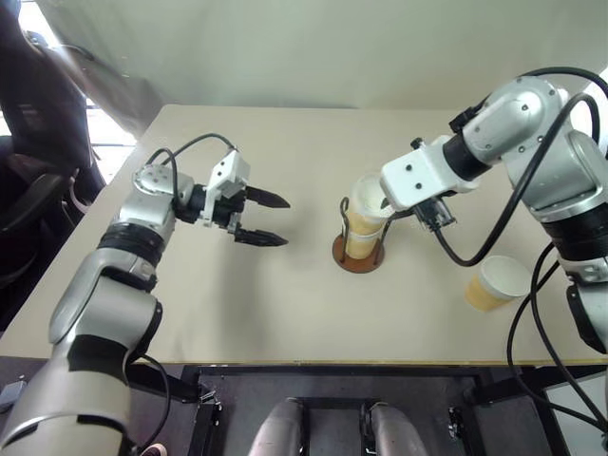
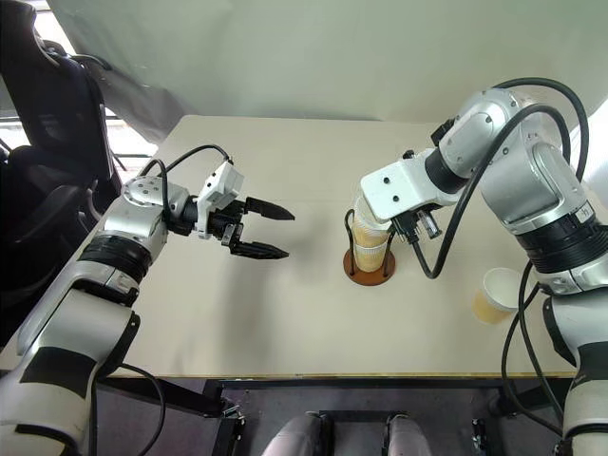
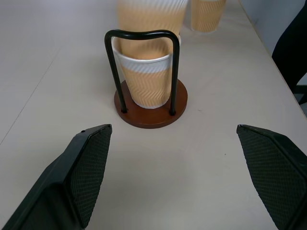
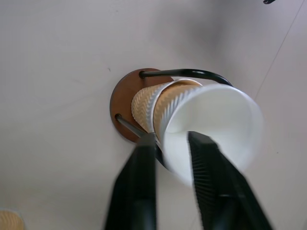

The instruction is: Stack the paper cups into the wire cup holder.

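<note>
The wire cup holder (image 1: 358,256) stands mid-table with one paper cup (image 3: 146,86) upright on its brown base. A second paper cup (image 4: 216,124) is nested into it and leans a little. My right gripper (image 4: 171,139) reaches down from the right. Its fingers (image 4: 144,163) stand apart on either side of that upper cup's rim wall, one inside and one outside, with a gap around the wall. A third paper cup (image 1: 496,283) stands loose on the table at the right. My left gripper (image 1: 283,220) hovers open and empty to the left of the holder, pointing at it.
The tan table (image 1: 237,313) has its front edge just below the arms. A dark chair (image 1: 28,142) stands off the table's left side. The right arm's black cables (image 1: 475,247) hang between the holder and the loose cup.
</note>
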